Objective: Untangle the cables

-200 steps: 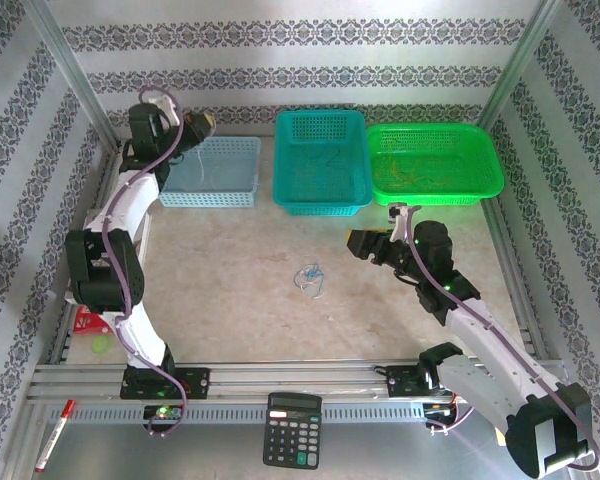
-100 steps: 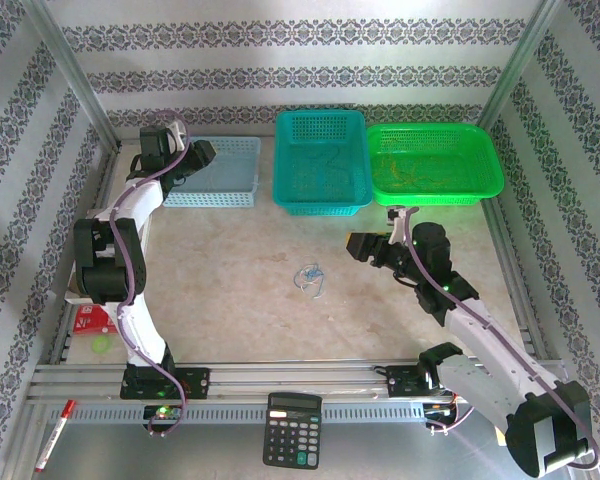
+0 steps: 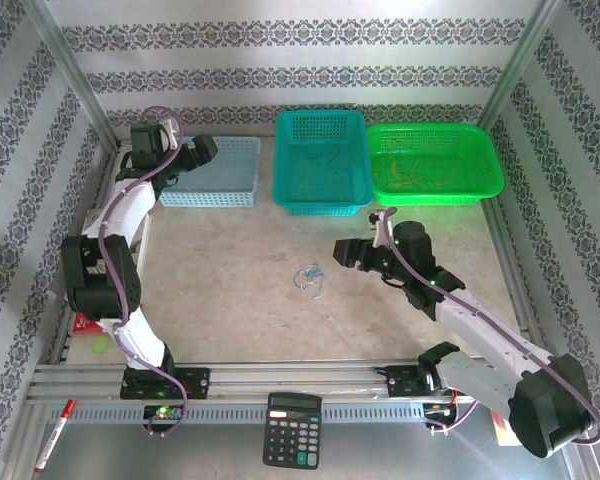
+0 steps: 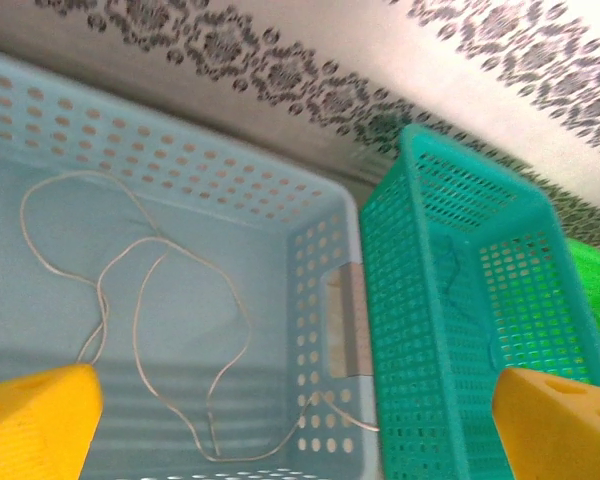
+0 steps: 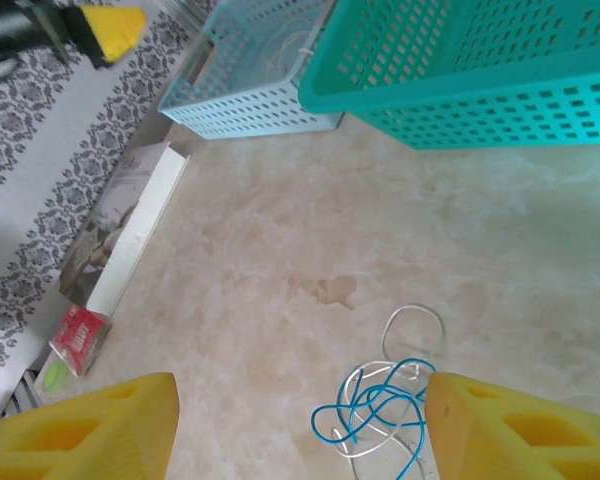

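The cables lie as a small tangle of blue and white wires in the middle of the table. In the right wrist view the cables rest on the table just inside my right finger. My right gripper hovers open a little to their right, with nothing between its fingers. My left gripper is open over the pale blue basket. One thin pale wire lies loose on the floor of that basket, free of the fingers.
A teal basket and a green basket with a yellowish wire stand along the back. A white box and a red packet lie at the left edge. A calculator sits in front.
My left gripper has opened over the pale blue basket, where the pale wire now lies loose. My right arm has moved left, closer to the tangle.
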